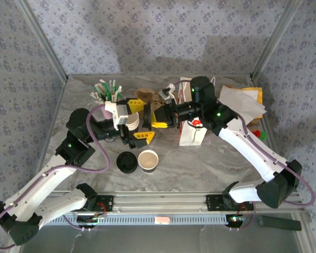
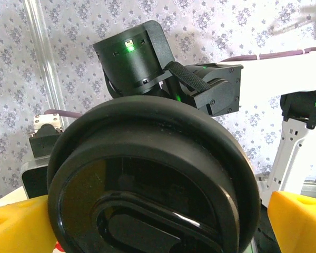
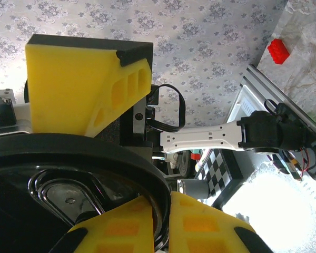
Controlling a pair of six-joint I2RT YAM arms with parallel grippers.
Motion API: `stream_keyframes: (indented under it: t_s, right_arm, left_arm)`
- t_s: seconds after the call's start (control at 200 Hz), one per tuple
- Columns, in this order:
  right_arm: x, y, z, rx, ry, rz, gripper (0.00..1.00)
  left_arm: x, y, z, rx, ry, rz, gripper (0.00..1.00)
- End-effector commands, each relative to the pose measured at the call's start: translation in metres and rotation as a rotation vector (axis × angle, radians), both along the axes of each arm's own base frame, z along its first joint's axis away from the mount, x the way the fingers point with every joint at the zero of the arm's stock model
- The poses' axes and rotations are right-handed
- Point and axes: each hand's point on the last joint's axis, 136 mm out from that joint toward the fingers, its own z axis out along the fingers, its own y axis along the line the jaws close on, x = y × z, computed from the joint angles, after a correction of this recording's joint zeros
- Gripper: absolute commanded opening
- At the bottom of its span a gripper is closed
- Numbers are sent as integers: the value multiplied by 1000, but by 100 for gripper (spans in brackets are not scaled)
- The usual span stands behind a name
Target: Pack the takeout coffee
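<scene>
Lid aloft, cup open on the table

Nearest, a small white paper cup (image 1: 148, 160) stands open on the grey marbled table (image 1: 210, 163), just right of a low black disc (image 1: 127, 162), perhaps spare lids. Farther back, the right gripper (image 3: 162, 203) pinches the rim of a round black plastic lid (image 2: 147, 179), held on edge inside the wide-spread left gripper (image 1: 141, 120). The lid looks light, glossy and springy. The cup's thin wall would likely crush, so a gentle hold around its middle suits it.
</scene>
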Motion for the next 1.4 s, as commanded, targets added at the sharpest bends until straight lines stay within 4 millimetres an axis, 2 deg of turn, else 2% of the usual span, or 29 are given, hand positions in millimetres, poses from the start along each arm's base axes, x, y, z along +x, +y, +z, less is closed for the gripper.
stream_keyframes:
  t_s: [0.0, 0.45, 0.8, 1.119, 1.399]
  right_arm:
    - [-21, -5, 7, 21, -5, 76, 12]
    - [-23, -8, 9, 25, -10, 79, 9]
    - [-23, -6, 18, 38, -23, 87, 8]
    - [-24, -5, 23, 43, -29, 86, 8]
    - [-19, -5, 19, 37, -27, 68, 9]
  left_arm:
    - [-5, 4, 37, -80, -84, 2, 100]
    - [3, 11, 39, -49, -122, 73, 100]
    - [-6, -2, 27, 14, -71, -44, 100]
    - [-4, -4, 21, 34, -77, -43, 100]
    - [-2, -3, 23, 32, -94, -31, 88]
